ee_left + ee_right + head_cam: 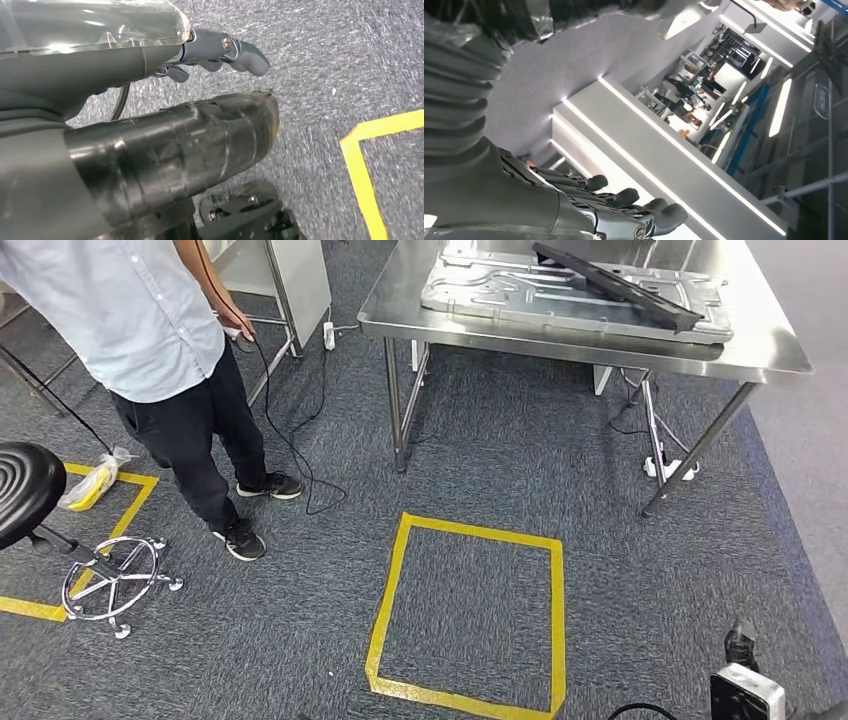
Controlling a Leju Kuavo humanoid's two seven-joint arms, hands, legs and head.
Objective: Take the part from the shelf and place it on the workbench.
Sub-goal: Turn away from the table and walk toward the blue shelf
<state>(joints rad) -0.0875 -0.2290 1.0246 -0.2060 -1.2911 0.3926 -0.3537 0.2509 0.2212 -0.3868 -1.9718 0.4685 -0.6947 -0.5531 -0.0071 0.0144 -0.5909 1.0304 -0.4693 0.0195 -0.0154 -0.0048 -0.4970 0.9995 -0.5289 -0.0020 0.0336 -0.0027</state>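
A long black part (615, 282) lies slantwise on a silver stamped metal panel (520, 290) on the steel workbench (600, 345), far ahead at the upper right. My left hand (220, 52) hangs over the grey carpet with its fingers loosely stretched and nothing in them. My right hand (624, 210) also holds nothing, its fingers side by side and slightly bent, seen against a white wall with light strips. The end of my right arm (745, 690) shows at the lower right of the head view, well short of the bench.
A person in a light shirt and dark trousers (180, 380) stands at the left, holding a cable. A black stool (60, 530) on a chrome base is at the far left. A yellow tape square (470, 615) marks the carpet before the bench.
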